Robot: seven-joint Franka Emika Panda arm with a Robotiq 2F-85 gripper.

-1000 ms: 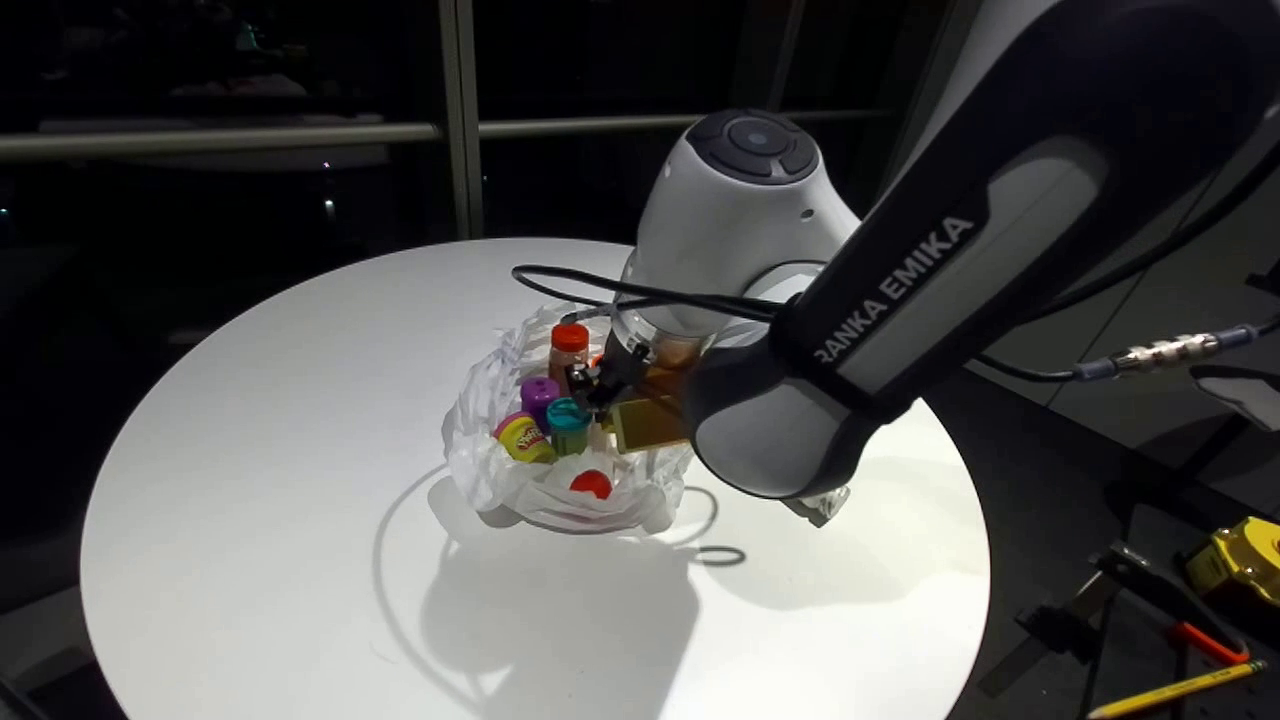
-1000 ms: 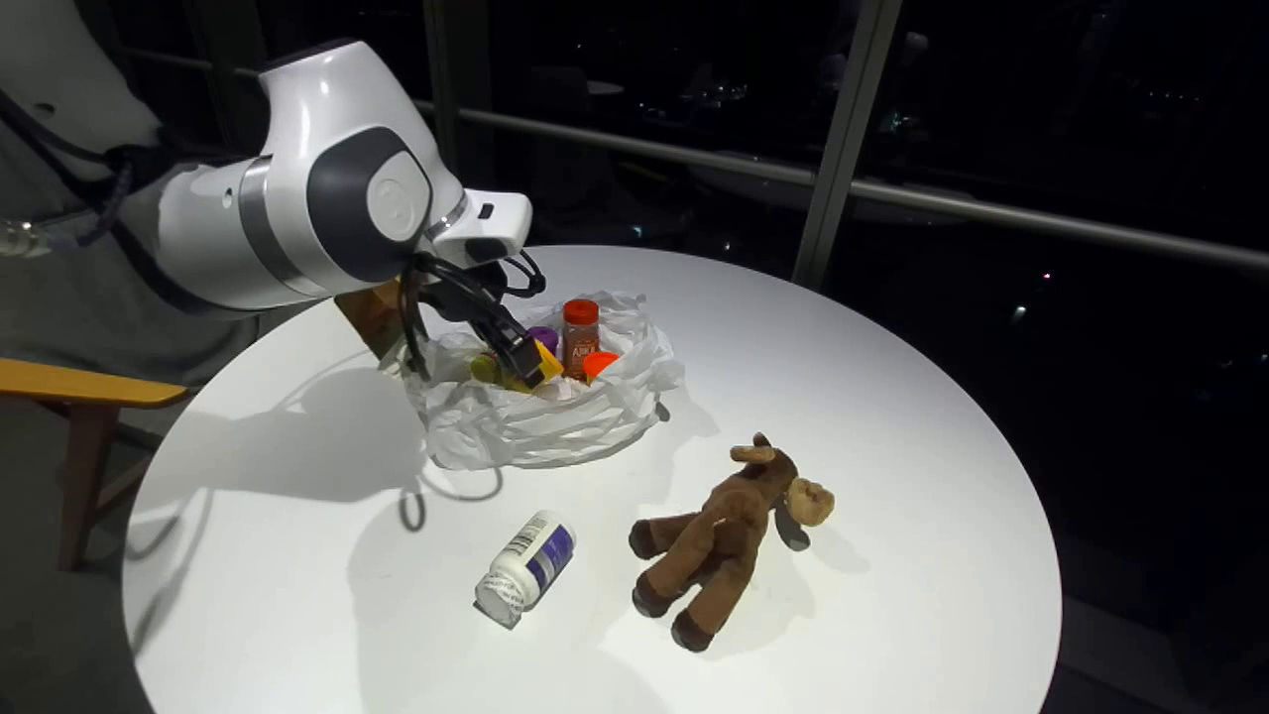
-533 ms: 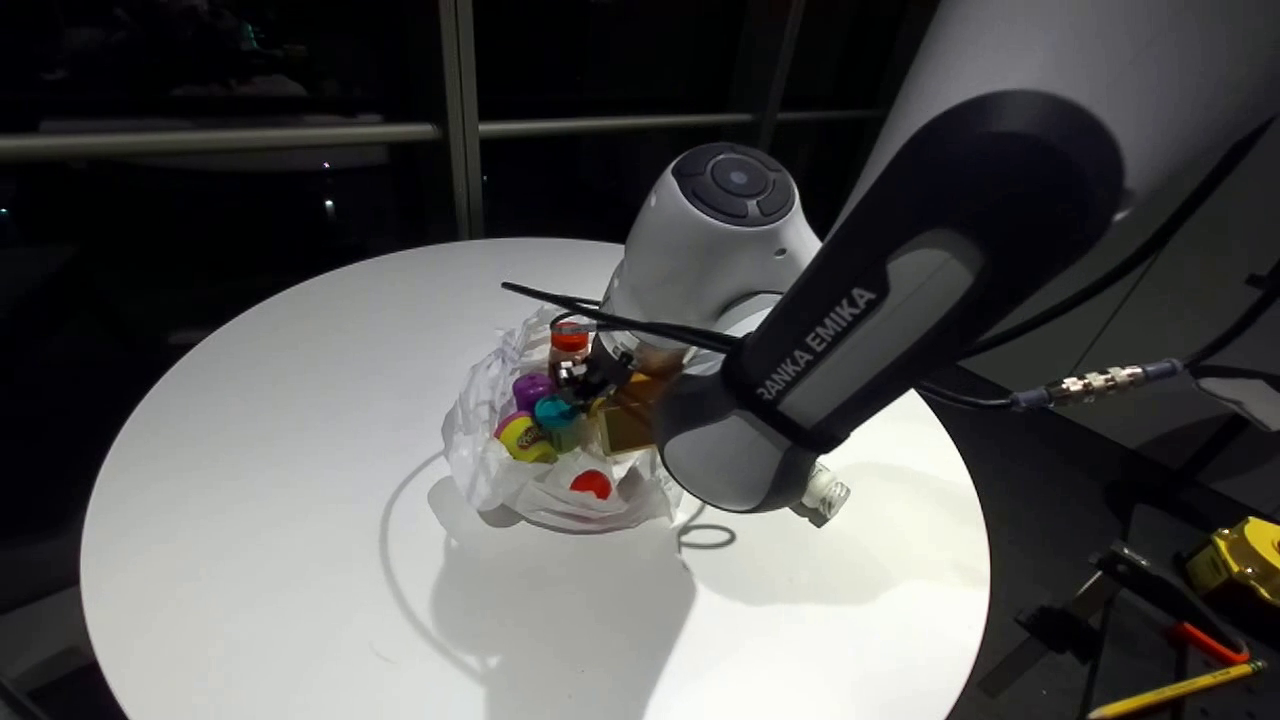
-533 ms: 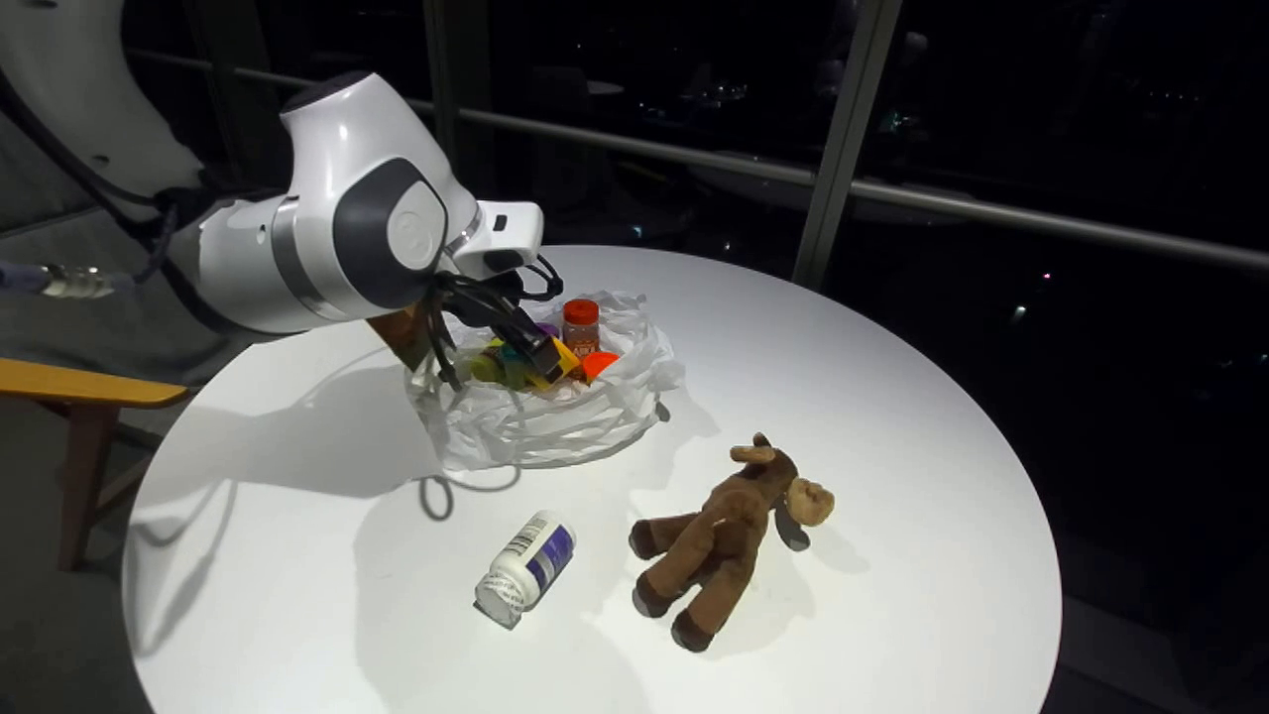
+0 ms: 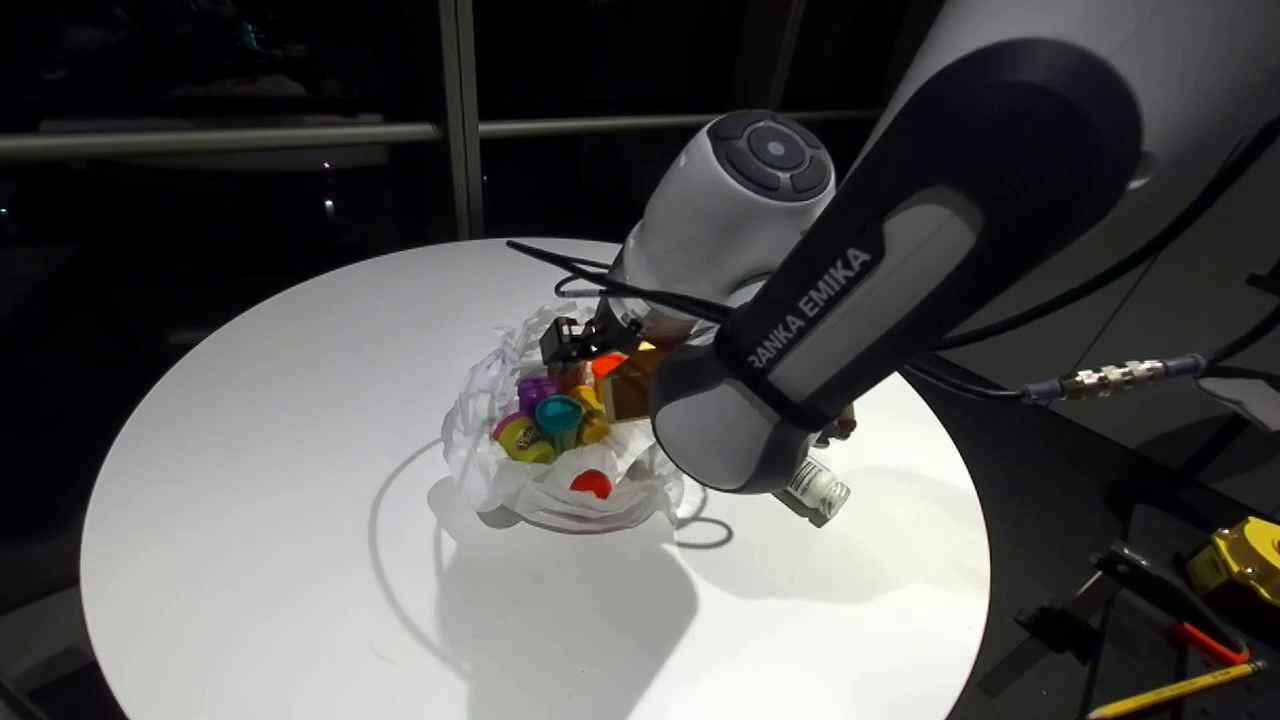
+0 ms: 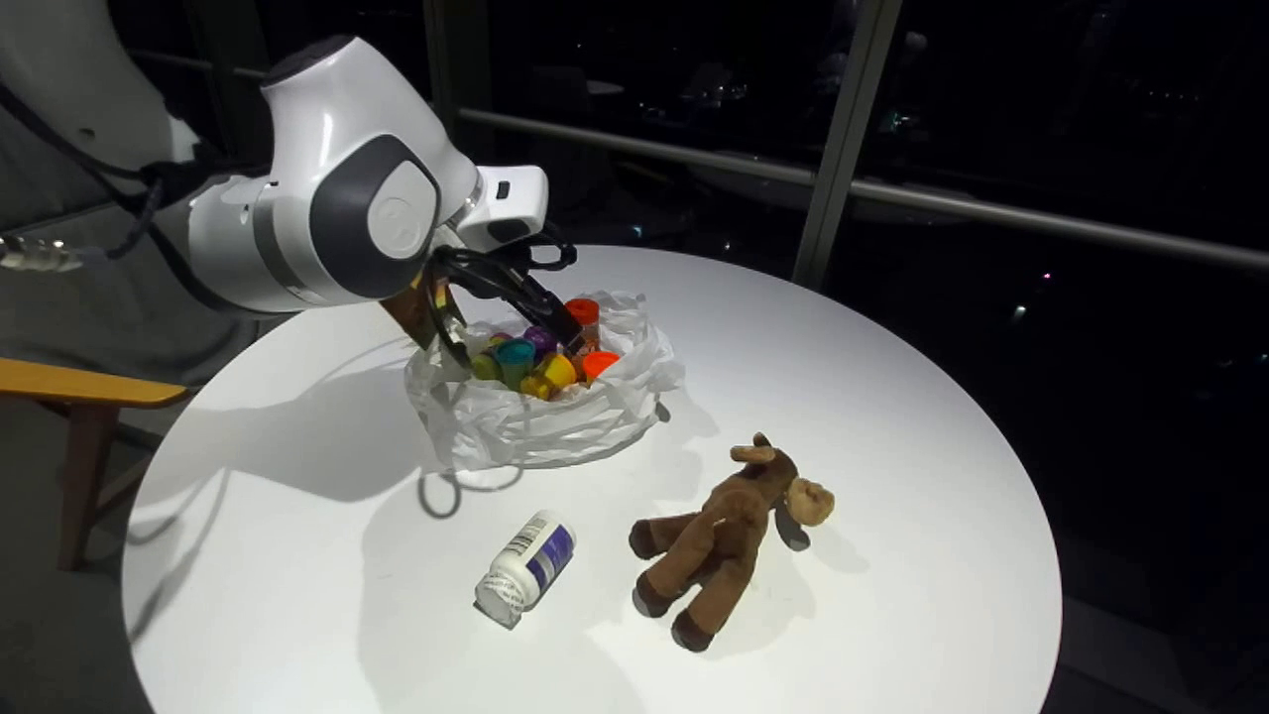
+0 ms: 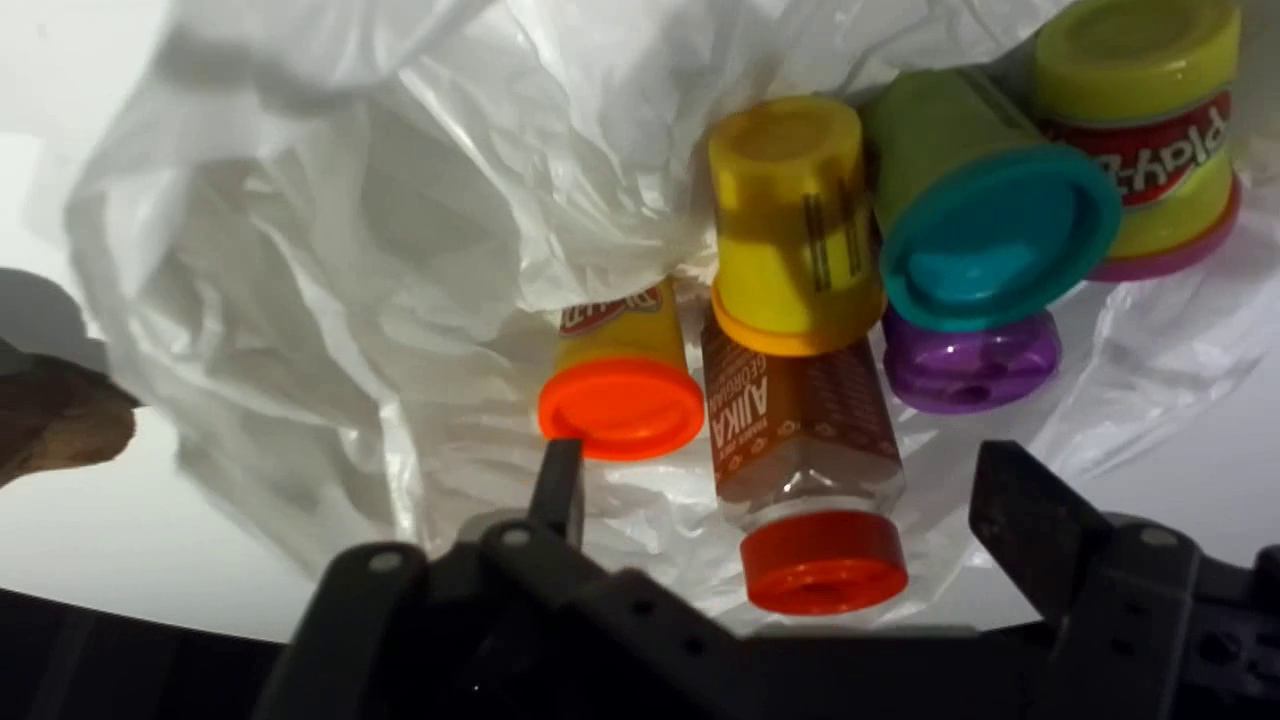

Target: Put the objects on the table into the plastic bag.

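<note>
The plastic bag (image 6: 555,431) lies spread wide on the white table (image 6: 892,605). Inside it are a yellow cup (image 7: 795,230), a teal-lidded cup (image 7: 1000,235), a yellow Play-Doh cup (image 7: 1150,140), a purple piece (image 7: 970,365), an orange-lidded cup (image 7: 630,400) and a red-capped spice bottle (image 7: 805,440). Outside the bag, a white bottle (image 6: 530,560) rests on its side and a brown plush (image 6: 729,531) lies flat. Over the bag hangs my gripper (image 7: 780,475), its fingers (image 7: 1020,520) wide apart. The spice bottle shows below and between them, with no contact visible.
Cables (image 6: 550,253) loop out from the wrist. A brownish plate (image 6: 406,312) sits by the arm above the bag's edge. Another red piece (image 5: 590,485) pokes out at the bag's rim. Beyond the table lie a tape measure (image 5: 1240,560) and a pencil (image 5: 1180,690).
My gripper dipped into the bag, opened and let go of the yellow cup, which now rests among the other toys. It has since risen and shifted toward the spice bottle.
</note>
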